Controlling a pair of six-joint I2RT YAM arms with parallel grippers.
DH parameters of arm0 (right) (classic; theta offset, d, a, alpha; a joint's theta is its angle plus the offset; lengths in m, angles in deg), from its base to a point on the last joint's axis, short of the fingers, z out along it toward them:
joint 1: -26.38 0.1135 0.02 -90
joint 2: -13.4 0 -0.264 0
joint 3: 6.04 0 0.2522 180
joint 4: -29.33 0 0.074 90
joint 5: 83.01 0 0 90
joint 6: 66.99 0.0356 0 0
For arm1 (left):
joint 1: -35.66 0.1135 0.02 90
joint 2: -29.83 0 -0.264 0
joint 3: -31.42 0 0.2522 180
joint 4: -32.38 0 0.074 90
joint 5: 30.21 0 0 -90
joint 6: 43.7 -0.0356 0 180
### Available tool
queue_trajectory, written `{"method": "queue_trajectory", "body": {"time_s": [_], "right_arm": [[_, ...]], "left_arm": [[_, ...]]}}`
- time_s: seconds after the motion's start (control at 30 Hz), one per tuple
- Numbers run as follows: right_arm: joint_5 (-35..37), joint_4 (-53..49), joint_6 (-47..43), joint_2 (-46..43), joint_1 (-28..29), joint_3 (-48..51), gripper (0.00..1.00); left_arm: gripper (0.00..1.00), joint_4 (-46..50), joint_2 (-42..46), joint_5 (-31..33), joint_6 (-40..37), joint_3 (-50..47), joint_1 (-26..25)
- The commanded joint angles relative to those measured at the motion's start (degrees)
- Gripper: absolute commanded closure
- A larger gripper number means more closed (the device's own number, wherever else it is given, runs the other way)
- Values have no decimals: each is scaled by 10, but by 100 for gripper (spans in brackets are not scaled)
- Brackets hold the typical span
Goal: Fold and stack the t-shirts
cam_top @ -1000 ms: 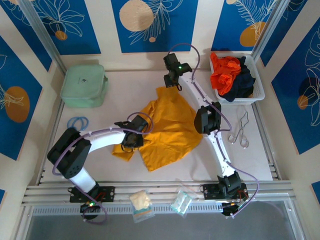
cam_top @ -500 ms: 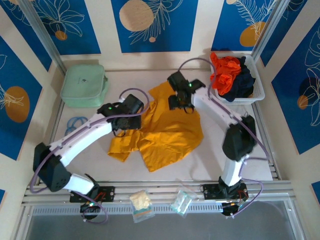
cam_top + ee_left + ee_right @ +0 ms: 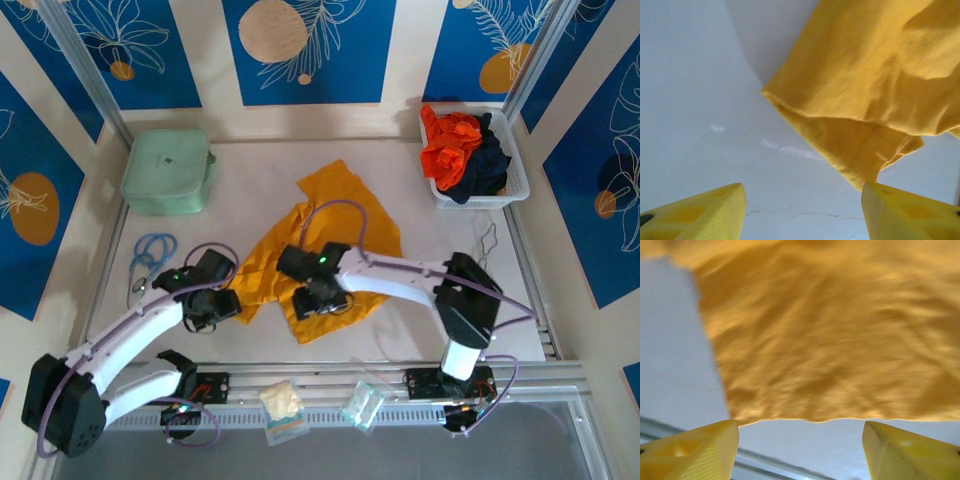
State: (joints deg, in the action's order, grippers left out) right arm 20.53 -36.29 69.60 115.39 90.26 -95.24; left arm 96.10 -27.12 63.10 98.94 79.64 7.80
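**Item 1, golden-yellow t-shirt** (image 3: 335, 235): lies crumpled and unfolded mid-surface (image 3: 250, 175), one point reaching toward the far wall. The left wrist view shows a doubled, hemmed corner (image 3: 865, 75) (a layering the top view does not resolve). The right wrist view shows a straight hem edge (image 3: 830, 340), blurred.

**Item 2, orange-red t-shirt** (image 3: 450, 145) and **navy t-shirt** (image 3: 490, 172): bundled together in the white basket (image 3: 478, 203) at the far right corner, well apart from item 1.

**Item 3, left gripper** (image 3: 213, 305): at the yellow shirt's near-left edge. Its wrist view shows the jaws (image 3: 802, 192) spread over bare surface, nothing between them, the cloth corner just ahead.

**Item 4, right gripper** (image 3: 318, 297): over the shirt's near edge. Its wrist view shows the jaws (image 3: 800, 425) spread wide and holding nothing, hem just ahead.

**Sundries** (top view): mint-green case (image 3: 168, 170) far left; blue rings (image 3: 155, 246) nearby; two clear packets (image 3: 283, 405) at the near rail.
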Motion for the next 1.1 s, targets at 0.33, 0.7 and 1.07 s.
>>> {"method": "queue_trajectory", "body": {"time_s": [0.33, 0.7, 1.07], "right_arm": [[-34, -8, 19, 132, 44, -70, 41], [-43, 4, 15, 148, 11, -38, 93], [71, -97, 9, 23, -70, 44, 100]], "left_arm": [[39, -183, -79, -52, 60, -87, 23], [57, -296, -214, -53, 50, -85, 29], [100, -226, -267, 38, -58, 57, 32]]}}
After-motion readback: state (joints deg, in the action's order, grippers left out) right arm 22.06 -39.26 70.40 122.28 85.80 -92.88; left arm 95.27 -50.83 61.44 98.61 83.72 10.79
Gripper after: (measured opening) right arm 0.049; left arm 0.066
